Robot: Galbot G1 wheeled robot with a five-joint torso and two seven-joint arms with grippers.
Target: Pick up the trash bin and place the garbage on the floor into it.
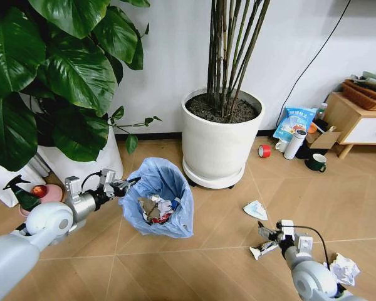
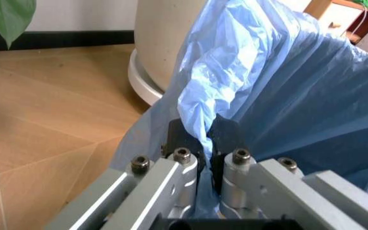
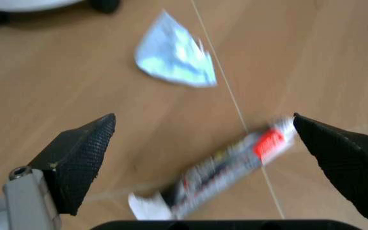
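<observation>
Left end effector at 9 o'clock of the small round bin with crinkly light-blue plastic bag, fingers closed tight on a fold of the bag rim. Right end effector spread wide, holding nothing, just above a crushed red-white wrapper on the tan chevron-tiled floor. Blue-white wrapper near, at 11 o'clock. Crumpled white paper wad at 4 o'clock.

The blue bag hides all of my trash bin, so I can't see its black wall. In my right wrist view, the red-white wrapper is blurry (its words can't be read), and the frame cuts off its end near 7 o'clock. The crumpled paper is just right of my right arm.
</observation>
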